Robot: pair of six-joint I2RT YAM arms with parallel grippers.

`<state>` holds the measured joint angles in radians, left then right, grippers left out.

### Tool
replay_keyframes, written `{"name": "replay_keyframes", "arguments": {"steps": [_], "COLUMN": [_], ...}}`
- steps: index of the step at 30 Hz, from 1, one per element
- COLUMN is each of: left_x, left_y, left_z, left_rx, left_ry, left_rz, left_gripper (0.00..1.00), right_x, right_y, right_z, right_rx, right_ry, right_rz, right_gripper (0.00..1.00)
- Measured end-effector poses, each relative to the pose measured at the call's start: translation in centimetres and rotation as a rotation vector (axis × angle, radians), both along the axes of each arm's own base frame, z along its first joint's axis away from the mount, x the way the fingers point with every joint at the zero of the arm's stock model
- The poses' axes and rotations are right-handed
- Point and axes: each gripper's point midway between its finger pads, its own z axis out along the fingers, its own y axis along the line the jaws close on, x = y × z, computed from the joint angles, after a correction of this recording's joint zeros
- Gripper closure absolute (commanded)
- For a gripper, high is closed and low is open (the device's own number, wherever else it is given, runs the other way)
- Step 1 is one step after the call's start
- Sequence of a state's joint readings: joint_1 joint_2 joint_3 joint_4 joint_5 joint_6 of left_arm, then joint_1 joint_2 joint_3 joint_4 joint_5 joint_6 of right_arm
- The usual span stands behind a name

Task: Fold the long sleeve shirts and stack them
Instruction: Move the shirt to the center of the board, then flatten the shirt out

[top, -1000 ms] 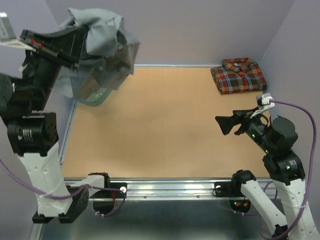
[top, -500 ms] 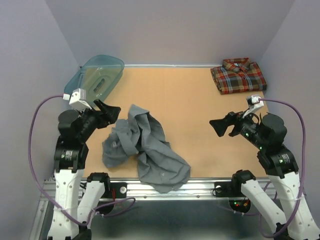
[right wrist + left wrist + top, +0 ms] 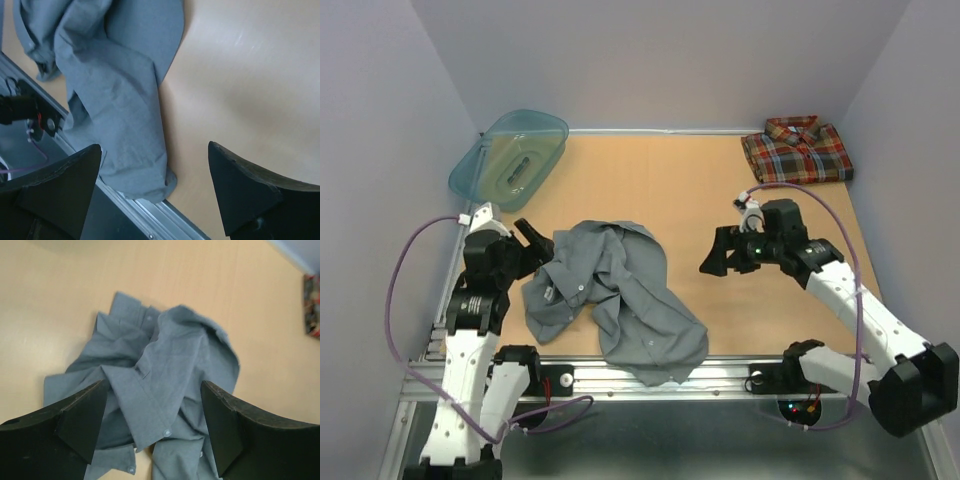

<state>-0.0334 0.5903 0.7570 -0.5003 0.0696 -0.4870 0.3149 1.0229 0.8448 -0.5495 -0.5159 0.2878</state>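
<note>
Now the grey shirt (image 3: 610,295) is lying crumpled near-left on the table (image 3: 700,190) — out of the basin (image 3: 510,155) — and the left gripper (image 3: 536,246) and right gripper (image 3: 712,252), jaws spread and empty, are closing in, so flattening is starting; the plaid shirt (image 3: 797,150) is sitting folded far-right.
</note>
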Motion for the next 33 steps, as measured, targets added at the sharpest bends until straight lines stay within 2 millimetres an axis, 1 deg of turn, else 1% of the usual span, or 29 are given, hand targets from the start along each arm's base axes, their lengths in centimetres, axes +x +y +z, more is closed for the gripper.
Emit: {"name": "replay_keyframes", "arguments": {"steps": [1, 2, 5, 6, 7, 9, 10, 13, 14, 16, 18, 20, 21, 23, 24, 28, 32, 33], "left_x": [0.2, 0.3, 0.4, 0.3, 0.3, 0.6, 0.9, 1.7, 1.8, 2.1, 2.3, 2.6, 2.7, 2.7, 2.6, 2.0, 1.7, 1.6], "left_y": [-0.2, -0.5, -0.8, -0.9, -1.1, -1.3, -1.4, -1.5, -1.5, -1.4, -1.5, -1.5, -1.6, -1.7, -1.7, -1.8, -1.9, -2.0], "left_z": [-2.0, -3.6, -7.3, -8.0, -8.6, -8.7, -8.7, -9.0, -9.1, -9.6, -9.4, -9.2, -9.2, -9.5, -9.9, -11.2, -12.0, -12.1], "left_rx": [-0.004, -0.007, -0.006, -0.007, -0.009, -0.012, -0.013, -0.012, -0.016, -0.023, -0.037, -0.06, -0.071, -0.098, -0.116, -0.153, -0.179, -0.186], "left_ry": [0.064, 0.119, 0.253, 0.282, 0.302, 0.303, 0.296, 0.296, 0.303, 0.317, 0.312, 0.296, 0.291, 0.29, 0.295, 0.32, 0.337, 0.339], "left_rz": [-0.012, -0.024, -0.046, -0.054, -0.062, -0.074, -0.08, -0.082, -0.076, -0.059, -0.043, -0.021, -0.014, 0.005, 0.02, 0.053, 0.072, 0.074], "left_gripper": [0.14, 0.14, 0.14, 0.14, 0.14, 0.14, 0.14, 0.14, 0.14, 0.15, 0.15, 0.16, 0.16, 0.18, 0.21, 0.25, 0.26, 0.26], "right_x": [-0.7, -1.1, -3.1, -3.7, -4.0, -4.4, -4.5, -4.0, -3.8, -3.2, -2.5, -1.3, -0.7, 0.4, 1.2, 3.5, 6.0, 6.7], "right_y": [0.9, 1.3, 3.9, 4.9, 5.5, 6.5, 6.8, 7.6, 7.6, 7.5, 7.4, 7.8, 8.0, 8.6, 8.9, 9.8, 10.9, 11.2], "right_z": [-1.1, -1.8, -3.9, -4.7, -5.2, -6.6, -7.0, -8.7, -9.3, -10.2, -10.8, -11.0, -11.0, -10.8, -10.6, -9.9, -10.4, -11.0], "right_rx": [-0.015, -0.026, -0.059, -0.069, -0.076, -0.101, -0.108, -0.144, -0.16, -0.189, -0.215, -0.234, -0.239, -0.239, -0.241, -0.247, -0.264, -0.274], "right_ry": [0.033, 0.049, 0.101, 0.118, 0.126, 0.149, 0.154, 0.167, 0.171, 0.174, 0.173, 0.162, 0.156, 0.135, 0.121, 0.076, 0.044, 0.04], "right_rz": [0.034, 0.053, 0.153, 0.184, 0.201, 0.223, 0.228, 0.223, 0.214, 0.192, 0.17, 0.151, 0.143, 0.131, 0.12, 0.091, 0.065, 0.058], "right_gripper": [0.09, 0.1, 0.11, 0.11, 0.12, 0.13, 0.14, 0.17, 0.21, 0.24, 0.26, 0.3, 0.31, 0.34, 0.36, 0.37, 0.37, 0.36]}}
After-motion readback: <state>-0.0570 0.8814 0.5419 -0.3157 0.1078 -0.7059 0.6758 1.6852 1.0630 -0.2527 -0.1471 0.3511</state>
